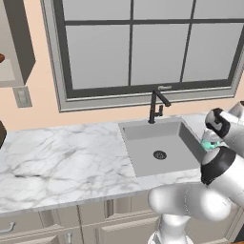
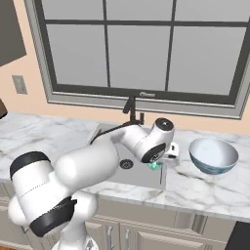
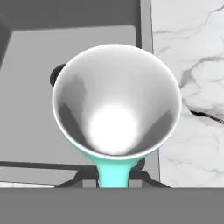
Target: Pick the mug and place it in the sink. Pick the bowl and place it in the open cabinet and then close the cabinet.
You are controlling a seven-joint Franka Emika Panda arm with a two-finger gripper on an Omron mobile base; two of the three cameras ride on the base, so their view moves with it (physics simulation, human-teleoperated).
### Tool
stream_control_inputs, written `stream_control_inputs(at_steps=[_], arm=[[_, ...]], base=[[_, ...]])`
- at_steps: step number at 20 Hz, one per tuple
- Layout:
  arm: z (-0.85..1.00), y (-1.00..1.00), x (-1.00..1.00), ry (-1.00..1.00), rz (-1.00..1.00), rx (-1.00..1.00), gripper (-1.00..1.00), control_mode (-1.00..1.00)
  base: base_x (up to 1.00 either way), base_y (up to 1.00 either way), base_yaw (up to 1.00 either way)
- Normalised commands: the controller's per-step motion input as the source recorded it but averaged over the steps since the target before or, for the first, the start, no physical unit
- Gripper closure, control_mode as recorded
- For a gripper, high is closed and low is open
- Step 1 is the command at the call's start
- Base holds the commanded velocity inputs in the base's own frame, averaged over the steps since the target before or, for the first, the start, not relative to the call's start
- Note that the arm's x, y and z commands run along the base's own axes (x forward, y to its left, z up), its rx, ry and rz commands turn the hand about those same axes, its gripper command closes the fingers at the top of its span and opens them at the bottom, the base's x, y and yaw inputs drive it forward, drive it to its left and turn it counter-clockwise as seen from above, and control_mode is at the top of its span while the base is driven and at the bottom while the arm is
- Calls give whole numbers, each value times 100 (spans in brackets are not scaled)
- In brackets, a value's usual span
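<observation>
While end effector (image 3: 113, 177) clamps mug (image 3: 116, 105) handle, over sink (image 3: 30, 92), bowl (image 2: 213, 155) empty

No readable text, labels, brands, numbers or signs anywhere.

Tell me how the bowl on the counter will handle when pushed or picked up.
The bowl looks rigid and glazed, so probably slippery for the fingers. Its round sides narrow downward, so a push near the rim may rock it rather than slide it.

A glossy white inside is being shown by the mug (image 3: 116, 103), veined marble by the counter (image 1: 57, 162), matt grey by the sink (image 1: 143, 155).
</observation>
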Motion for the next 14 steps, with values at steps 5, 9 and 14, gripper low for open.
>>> stream_control_inputs(at_steps=[5,9,14], arm=[[1,44,17,-24,53,-2,100,-100],[1,40,50,-13,42,0,100,-100],[9,33,43,2,27,-7,100,-100]], base=[[0,0,0],[0,0,0],[0,0,0]])
